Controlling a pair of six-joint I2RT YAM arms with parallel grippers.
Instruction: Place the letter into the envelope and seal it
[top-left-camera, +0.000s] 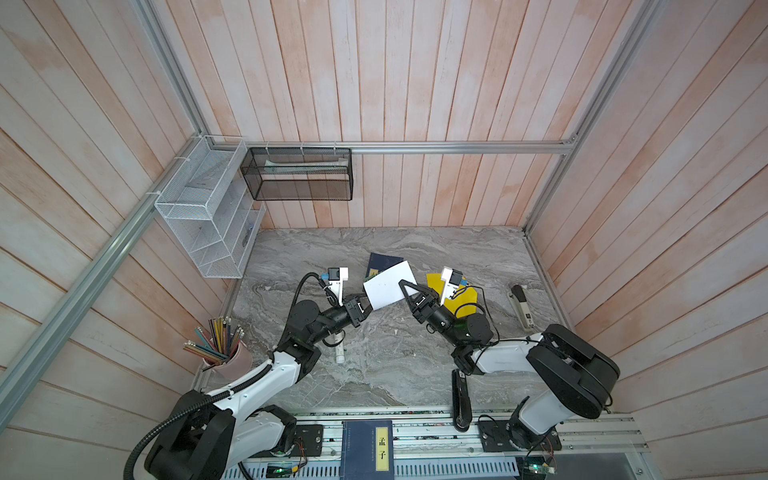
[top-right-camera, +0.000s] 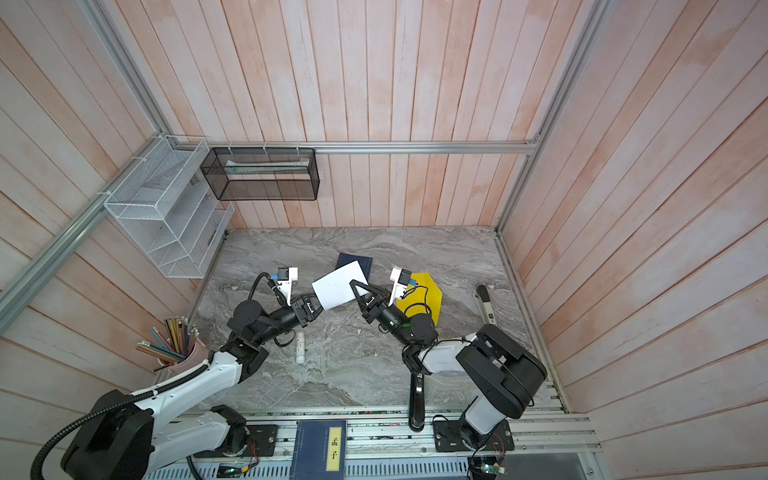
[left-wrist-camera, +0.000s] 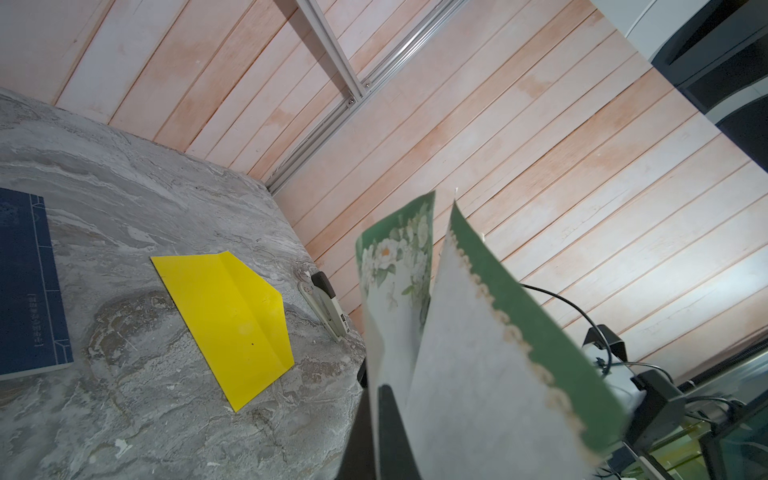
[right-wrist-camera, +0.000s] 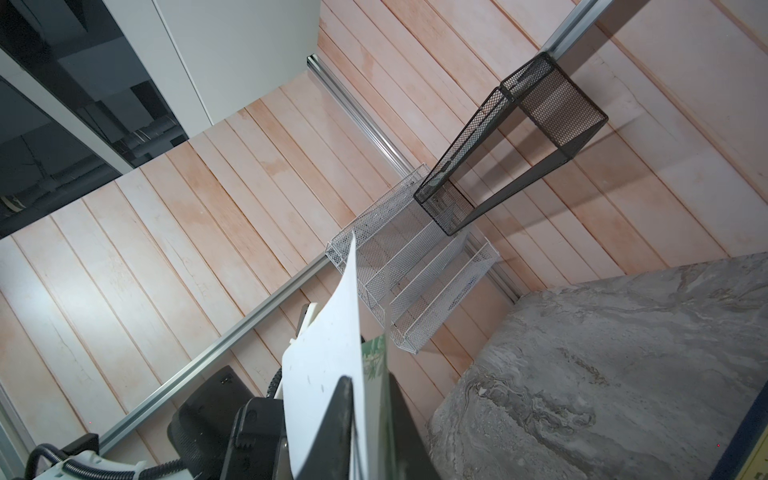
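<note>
Above the middle of the marble table the letter hangs in the air between the two arms, white side up in both top views, and it covers the near part of the dark blue book lying behind it. Its green, flowered face shows mostly in the left wrist view, where the sheet is bent into a fold and its lower part runs out of the picture.

The left gripper pinches the sheet's near left corner with its jaws closed tight on it – the fingertips themselves are hard to make out under the paper. The left arm reaches up and to the right from the near left, wrist roughly level. The right gripper comes in from the right, its black fingers pressed together on the letter's right edge, one on each side of the paper in the right wrist view. The right forearm slants up and to the left from its base at the near right.

Much of the envelope is hidden behind the right wrist and its camera in both top views; the left wrist view shows it whole, lying flat on the table with its flap open, well apart from the letter. A stapler lies to the right of it – small and partly blurred.
</note>
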